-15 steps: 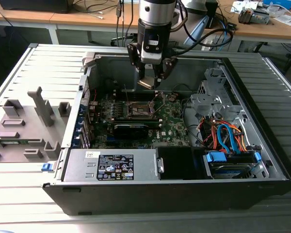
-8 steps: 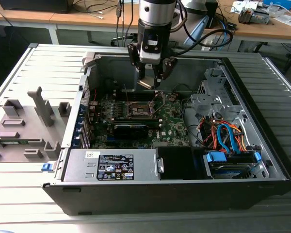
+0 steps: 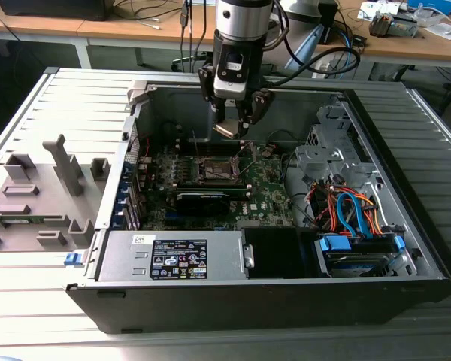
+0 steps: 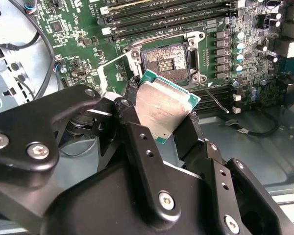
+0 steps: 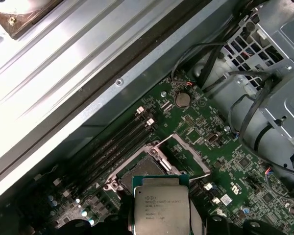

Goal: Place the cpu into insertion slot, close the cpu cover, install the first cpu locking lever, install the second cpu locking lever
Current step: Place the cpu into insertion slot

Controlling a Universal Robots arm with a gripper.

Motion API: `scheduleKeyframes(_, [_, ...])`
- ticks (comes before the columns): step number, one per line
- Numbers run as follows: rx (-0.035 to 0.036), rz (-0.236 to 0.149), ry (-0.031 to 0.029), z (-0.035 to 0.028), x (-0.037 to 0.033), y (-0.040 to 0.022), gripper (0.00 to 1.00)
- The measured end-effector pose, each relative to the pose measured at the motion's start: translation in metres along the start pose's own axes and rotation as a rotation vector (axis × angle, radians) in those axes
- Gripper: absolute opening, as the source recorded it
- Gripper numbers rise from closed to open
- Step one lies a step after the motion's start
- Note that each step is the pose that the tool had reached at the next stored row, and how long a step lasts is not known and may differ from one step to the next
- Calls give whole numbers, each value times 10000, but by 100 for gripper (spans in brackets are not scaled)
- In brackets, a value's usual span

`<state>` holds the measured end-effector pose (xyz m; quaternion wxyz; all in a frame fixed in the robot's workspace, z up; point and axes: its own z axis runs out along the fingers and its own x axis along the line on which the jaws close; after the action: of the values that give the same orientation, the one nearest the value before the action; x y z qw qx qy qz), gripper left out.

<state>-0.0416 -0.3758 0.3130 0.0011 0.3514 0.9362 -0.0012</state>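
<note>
– Fingers [image 4: 142,147] first: what do we see of them?
– We see both black fingers pressed against opposite edges of the cpu [image 4: 166,110] in the second wrist view, so the gripper [image 4: 161,113] is clenched on the chip. Its silvery-grey top faces that camera and it sits tilted.
– Where is the chip relative to the board?
– We find it in the air above the insertion slot [image 4: 166,61], apart from it. In the first wrist view the cpu [image 5: 160,208] hides the nearer edge of the insertion slot [image 5: 139,169]. In the exterior view the gripper [image 3: 233,128] hangs over the insertion slot [image 3: 214,169] with clear space between them.
– And the slot itself?
– We see its brownish contact field exposed inside a dark rim. The cpu cover [image 5: 191,153] is swung up beside it, and a thin wire locking lever [image 4: 213,98] stands unlatched by its corner.
– What lies beyond?
– We note long black memory slots [image 4: 171,14] just past it on the green motherboard [image 4: 63,29]. Farther out, the open computer case [image 3: 286,301] lies on a grey ribbed table [image 3: 52,301], with the power supply [image 3: 173,256] at its near side and blue and orange cables [image 3: 353,214] toward the exterior view's right. Grey fixtures [image 3: 37,195] sit on the table at the exterior view's left, and wooden desks [image 3: 135,30] run along the back.
</note>
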Motion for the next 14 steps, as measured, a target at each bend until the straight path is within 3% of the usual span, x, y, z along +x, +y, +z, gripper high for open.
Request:
scheduleKeyframes(5, [3,275,-1,4,0,0,55])
scheduleKeyframes(14, [10,1134,-4,14,0,0,55])
